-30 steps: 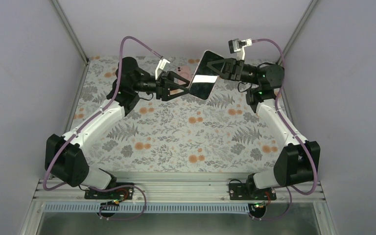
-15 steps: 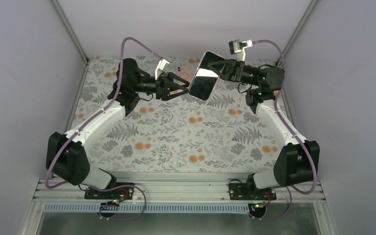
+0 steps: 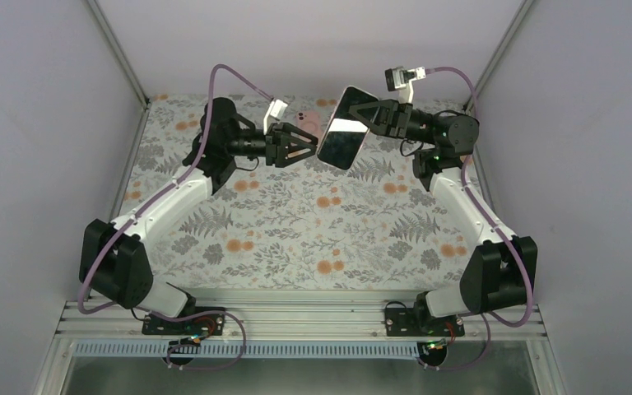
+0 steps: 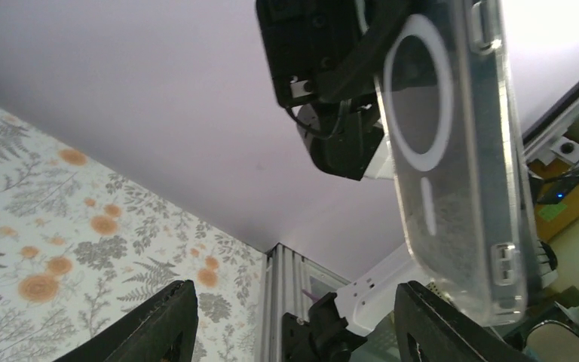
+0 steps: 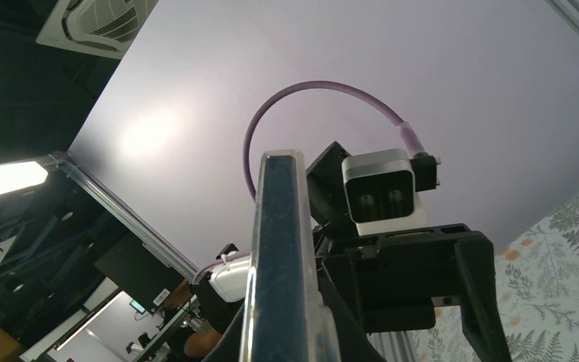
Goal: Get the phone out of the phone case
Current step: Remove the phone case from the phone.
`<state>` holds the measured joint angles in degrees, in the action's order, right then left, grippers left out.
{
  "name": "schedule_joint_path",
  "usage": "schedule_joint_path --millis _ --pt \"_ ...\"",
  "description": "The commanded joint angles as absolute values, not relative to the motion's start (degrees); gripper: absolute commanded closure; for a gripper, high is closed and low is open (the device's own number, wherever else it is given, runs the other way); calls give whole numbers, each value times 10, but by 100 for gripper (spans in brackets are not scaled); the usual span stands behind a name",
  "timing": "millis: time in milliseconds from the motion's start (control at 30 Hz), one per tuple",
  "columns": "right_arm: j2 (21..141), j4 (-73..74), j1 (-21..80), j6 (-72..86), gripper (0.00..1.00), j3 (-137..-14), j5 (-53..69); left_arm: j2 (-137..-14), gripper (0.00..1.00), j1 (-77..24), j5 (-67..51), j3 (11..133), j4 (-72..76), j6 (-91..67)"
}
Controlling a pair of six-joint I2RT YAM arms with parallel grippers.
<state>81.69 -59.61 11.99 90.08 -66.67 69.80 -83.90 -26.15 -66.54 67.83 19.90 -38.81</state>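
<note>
The phone in its clear case (image 3: 343, 137) is held in the air over the back of the table, screen towards the top camera. My right gripper (image 3: 363, 114) is shut on its upper right part. In the right wrist view the cased phone (image 5: 285, 249) stands edge-on between my right gripper (image 5: 286, 335). My left gripper (image 3: 312, 151) is open at the phone's lower left edge, not closed on it. In the left wrist view the case back with its white ring (image 4: 441, 143) sits above the right finger (image 4: 452, 328) of the open left gripper (image 4: 295, 296).
A pink object (image 3: 303, 123) lies on the floral table top (image 3: 296, 222) at the back, behind the left gripper. Grey walls and metal posts (image 3: 119, 49) enclose the table on three sides.
The left arm has shifted slightly towards the phone. The right gripper has kept the phone almost still; its hold is unchanged.
</note>
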Motion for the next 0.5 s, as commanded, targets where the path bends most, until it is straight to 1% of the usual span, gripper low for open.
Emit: schedule_joint_path --millis 0,100,300,467 --pt "802 -628 127 907 96 -671 674 -848 35 -266 -631 704 133 -331" --pt "803 -628 129 901 96 -672 674 -851 35 -265 -630 707 123 -323" --pt "803 -626 128 897 96 -675 676 -837 33 -258 -697 667 272 -421" --pt "804 -627 125 899 96 -679 676 -818 31 -248 -724 663 303 -432"
